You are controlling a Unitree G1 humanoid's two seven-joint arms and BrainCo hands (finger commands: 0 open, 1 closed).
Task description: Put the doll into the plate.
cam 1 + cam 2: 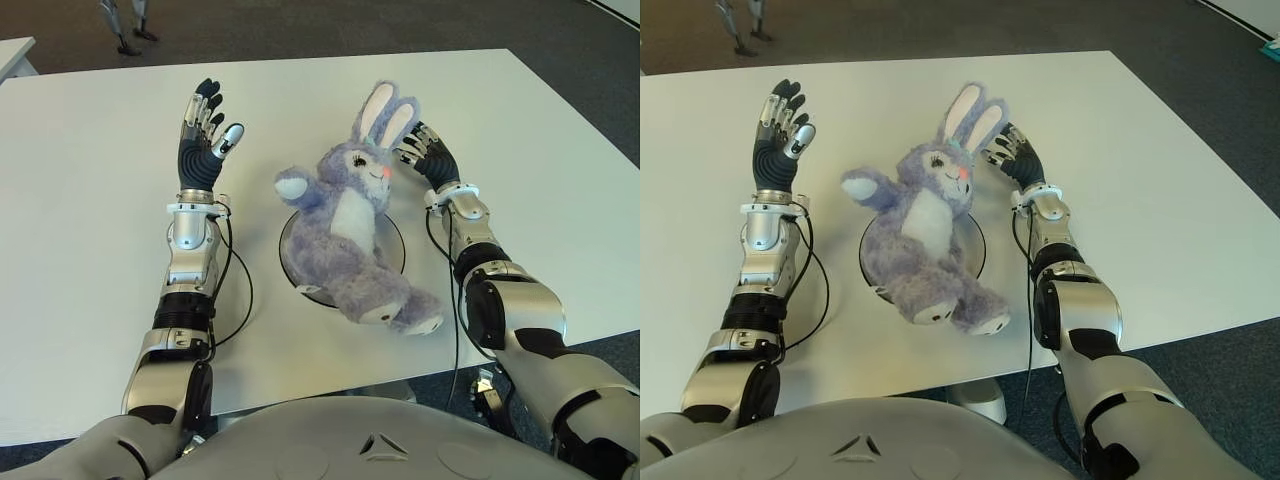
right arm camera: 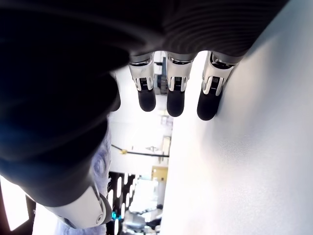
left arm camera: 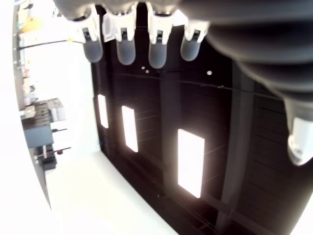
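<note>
A purple and white plush rabbit doll point(image 1: 350, 225) lies on its back across the dark-rimmed round plate point(image 1: 397, 250) in the middle of the white table point(image 1: 90, 230). Its feet hang over the plate's near rim and its ears point away from me. My right hand point(image 1: 425, 150) is just to the right of the doll's head and ears, fingers relaxed and holding nothing. The right wrist view shows those fingers point(image 2: 176, 98) straight beside the tabletop, with a bit of purple fur point(image 2: 100, 164) at the side. My left hand point(image 1: 205, 130) is raised left of the doll, palm inward and fingers spread.
The table's front edge runs close to my body, and its right edge drops to dark floor point(image 1: 600, 100). The corner of another white table point(image 1: 12, 55) shows at the far left. The feet of what looks like another robot are on the floor beyond the table.
</note>
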